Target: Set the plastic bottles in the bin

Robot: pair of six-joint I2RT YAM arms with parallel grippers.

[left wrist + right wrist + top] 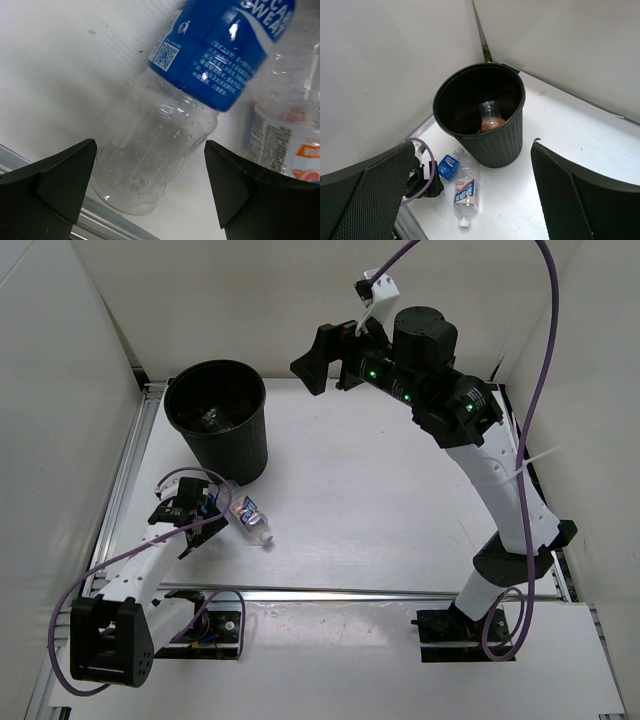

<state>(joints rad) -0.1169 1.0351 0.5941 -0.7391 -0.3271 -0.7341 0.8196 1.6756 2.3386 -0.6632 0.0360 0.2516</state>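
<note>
We see a matte white worktop [370,500], closed in by a plain white left wall [60,390], back wall [250,300] and right wall [600,390]. A silver metal rail [128,480] runs along its left edge, and a second rail [350,592] runs along its near edge, with a white board [330,660] just past that. Close up, we find a small dark speck [91,32] on the surface. Two of the walls meet in a dark corner seam [479,30].
</note>
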